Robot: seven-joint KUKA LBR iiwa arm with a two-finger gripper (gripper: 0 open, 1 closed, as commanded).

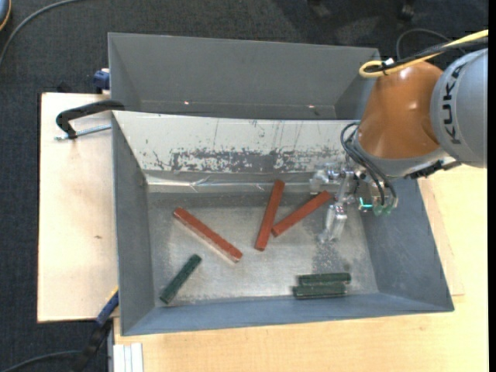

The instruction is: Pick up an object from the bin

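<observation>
The claw (333, 232) hangs low over the right part of the floor of the grey bin (232, 76), below the arm's orange cover (397, 115), which comes in from the right with cables looped at its underside. Whether the claw is spread or pressed together cannot be told from this angle: it reads as one pale metal shape pointing down at the floor. Nearest to it is a slanted red stick (301, 215), which lies just to the claw's left. The stick's higher, right end reaches up to the claw's body, and whether the two touch cannot be told. From there the stick runs down and to the left, away from the claw, until its lower end meets a second red stick (270, 215), which lies steeper and farther left of the claw, its top toward the back wall. Well to the left of the claw a longer red stick (207, 235) with a pale edge lies aslant on the floor, apart from the other two. Just in front of the claw, toward the near wall, two dark green bars lie flat side by side and nearly level. Far to the claw's left and in front, near the front left corner, lies a dark green stick (180, 277), tilted and apart from all else.
</observation>
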